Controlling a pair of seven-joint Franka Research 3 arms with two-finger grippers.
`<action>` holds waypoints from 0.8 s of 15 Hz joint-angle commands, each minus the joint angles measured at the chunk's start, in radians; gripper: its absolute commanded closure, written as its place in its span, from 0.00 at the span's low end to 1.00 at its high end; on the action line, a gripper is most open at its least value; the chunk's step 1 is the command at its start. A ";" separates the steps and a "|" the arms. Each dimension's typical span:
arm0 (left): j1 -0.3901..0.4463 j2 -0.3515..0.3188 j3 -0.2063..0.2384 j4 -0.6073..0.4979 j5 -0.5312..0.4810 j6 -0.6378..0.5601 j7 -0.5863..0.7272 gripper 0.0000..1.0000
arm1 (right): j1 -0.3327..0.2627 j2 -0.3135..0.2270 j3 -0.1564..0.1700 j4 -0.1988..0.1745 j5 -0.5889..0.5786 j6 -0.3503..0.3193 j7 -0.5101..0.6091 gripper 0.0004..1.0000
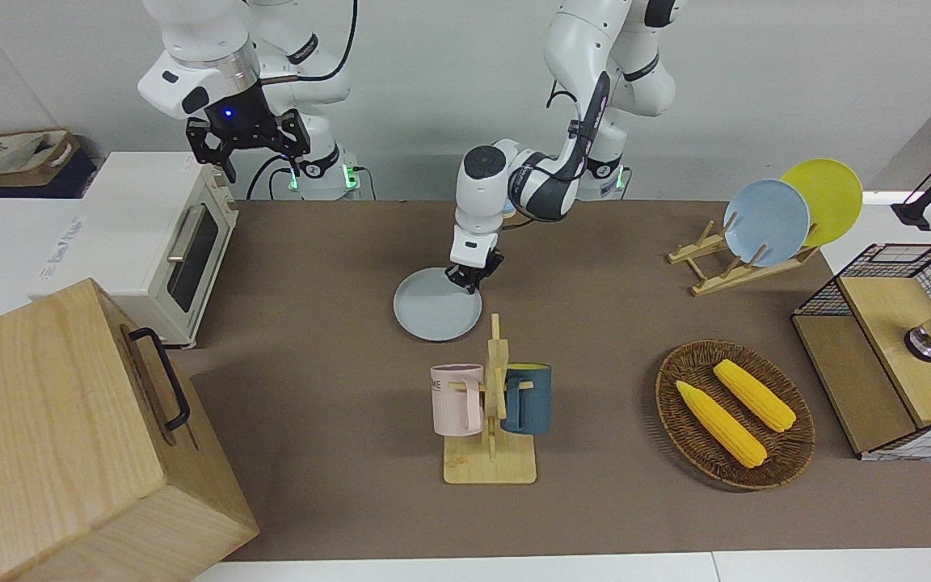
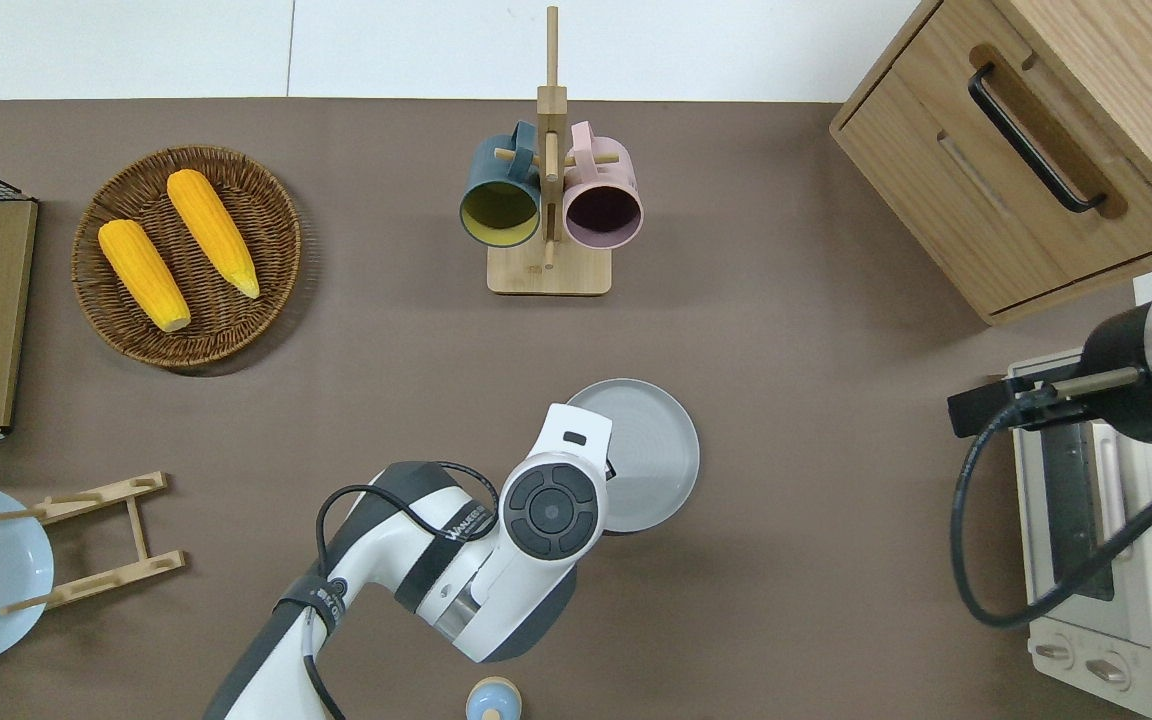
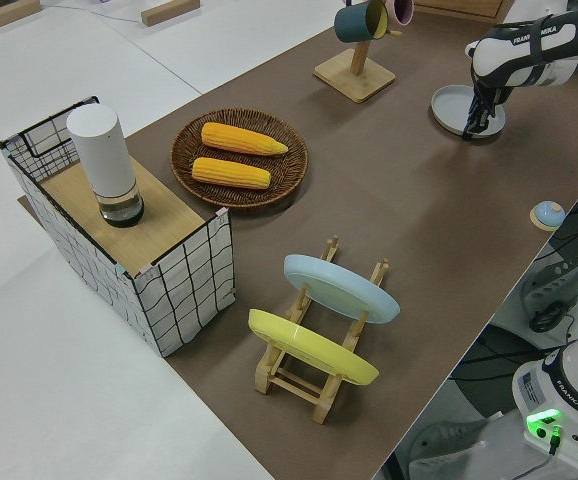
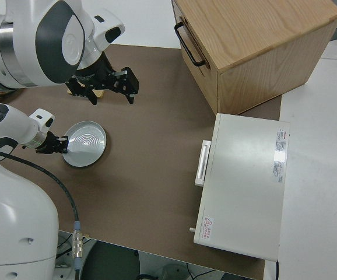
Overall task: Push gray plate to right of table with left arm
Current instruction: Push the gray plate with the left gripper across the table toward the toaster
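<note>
Contact is made: the left gripper [image 1: 472,279] sits low against the rim of the gray plate [image 1: 436,315] on the edge toward the left arm's end of the bench [image 1: 328,267] (whether its fingers are apart or together, I cannot tell). The plate lies flat mid-bench, nearer to the robots than the mug rack [image 1: 491,420]. Judging by this, the push is almost done; next the left gripper lets the plate go, while the right arm is parked.
</note>
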 commanded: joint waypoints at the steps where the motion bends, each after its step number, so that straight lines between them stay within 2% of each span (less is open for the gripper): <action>1: -0.021 0.072 -0.014 0.032 -0.008 0.014 -0.036 1.00 | -0.019 -0.003 0.014 0.009 0.004 -0.013 0.013 0.02; 8: -0.024 0.072 -0.014 0.044 -0.006 0.010 -0.047 1.00 | -0.019 -0.003 0.014 0.009 0.006 -0.013 0.013 0.02; 9: -0.024 0.072 -0.014 0.044 -0.005 0.008 -0.042 0.91 | -0.019 -0.003 0.014 0.009 0.004 -0.013 0.013 0.02; 10: -0.024 0.072 -0.012 0.044 0.008 0.008 -0.042 0.47 | -0.019 -0.003 0.014 0.009 0.006 -0.013 0.013 0.02; 11: -0.022 0.070 -0.012 0.044 0.032 0.004 -0.039 0.15 | -0.019 -0.003 0.014 0.009 0.006 -0.013 0.013 0.02; 12: -0.021 0.067 -0.012 0.044 0.054 -0.004 -0.040 0.00 | -0.019 -0.003 0.014 0.009 0.006 -0.013 0.013 0.02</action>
